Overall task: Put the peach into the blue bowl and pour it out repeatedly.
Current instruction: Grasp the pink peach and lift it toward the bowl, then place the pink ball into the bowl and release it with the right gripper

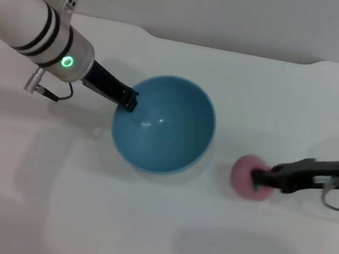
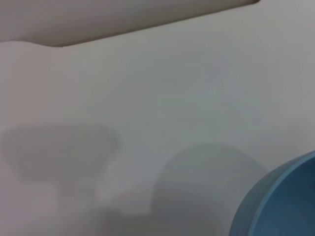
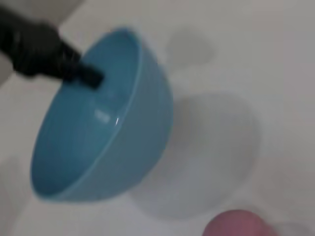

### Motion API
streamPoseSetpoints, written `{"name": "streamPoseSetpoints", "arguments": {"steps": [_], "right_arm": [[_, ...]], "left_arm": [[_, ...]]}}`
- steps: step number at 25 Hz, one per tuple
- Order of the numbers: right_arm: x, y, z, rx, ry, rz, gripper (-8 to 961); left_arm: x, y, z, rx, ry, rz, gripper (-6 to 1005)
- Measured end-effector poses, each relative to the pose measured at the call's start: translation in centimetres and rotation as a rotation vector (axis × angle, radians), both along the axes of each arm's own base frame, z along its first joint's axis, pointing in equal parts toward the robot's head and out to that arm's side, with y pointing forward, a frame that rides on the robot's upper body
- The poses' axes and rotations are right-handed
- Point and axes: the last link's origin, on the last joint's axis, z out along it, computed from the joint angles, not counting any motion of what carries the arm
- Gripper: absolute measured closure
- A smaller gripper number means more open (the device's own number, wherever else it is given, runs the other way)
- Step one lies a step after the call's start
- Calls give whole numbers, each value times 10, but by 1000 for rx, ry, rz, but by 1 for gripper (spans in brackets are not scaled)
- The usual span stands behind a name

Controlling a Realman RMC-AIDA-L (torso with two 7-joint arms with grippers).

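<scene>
Bowl [image 1: 163,124] empty, tilted, lifted; my left gripper [image 1: 129,100] clenched on its rim at 9 o'clock. Peach [image 1: 250,175] on table [image 1: 141,237] at bowl's 4 o'clock, my right gripper [image 1: 261,178] clamped on it. Remaining: load peach, pour again.

This looks like a robot test bench rather than a home: a plain, smooth white tabletop [image 1: 141,237] against a bare pale grey back wall [image 1: 236,10] (no furnishings show), set only with a glossy light-blue round bowl [image 1: 163,126] and a small matte pink peach [image 1: 246,174].
</scene>
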Motion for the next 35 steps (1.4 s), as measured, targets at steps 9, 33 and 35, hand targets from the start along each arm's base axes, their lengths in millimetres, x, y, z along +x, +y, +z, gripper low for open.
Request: {"name": "streamPoseSetpoints", "arguments": {"steps": [9, 33, 35], "right_arm": [[22, -17, 84, 246, 262, -34, 842], [-40, -24, 55, -2, 359, 280, 904], [-40, -23, 55, 3, 355, 278, 903]], "left_arm": [[21, -8, -36, -75, 49, -37, 1000], [71, -23, -96, -200, -51, -118, 999], [71, -23, -96, -198, -52, -119, 999]]}}
